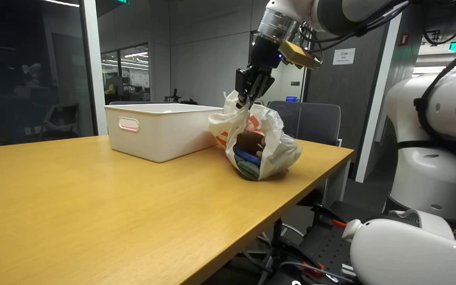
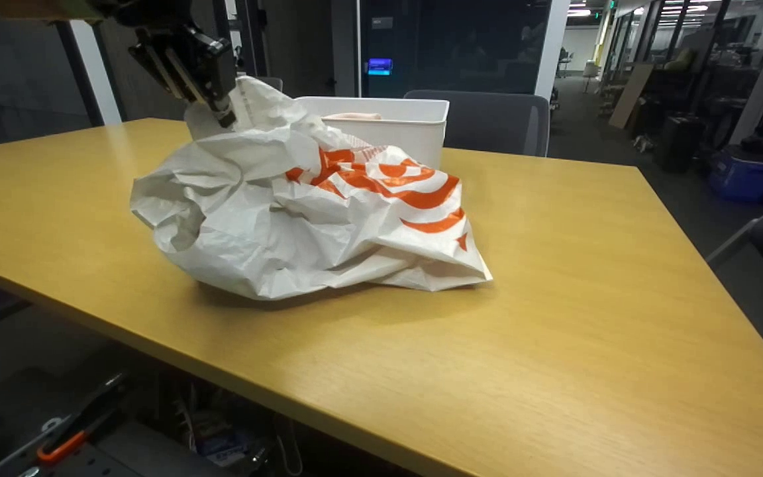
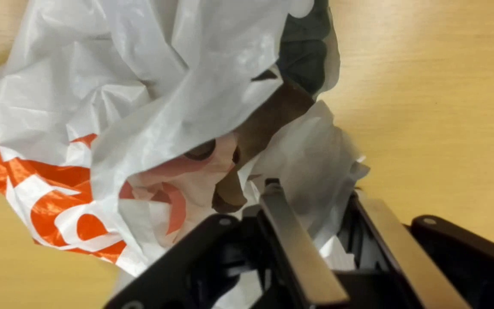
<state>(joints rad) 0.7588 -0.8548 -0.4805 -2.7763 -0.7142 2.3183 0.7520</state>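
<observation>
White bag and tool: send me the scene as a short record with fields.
Main item: white plastic bag with orange print, crumpled on the table
Seen inside bag: brown item above blue item, green item lowest
Grasp: tool open in the wrist view, bag plastic showing in the gap; contact unclear
Neighbour: white bin beside the bag
Seen inside bin: pale pink item
</observation>
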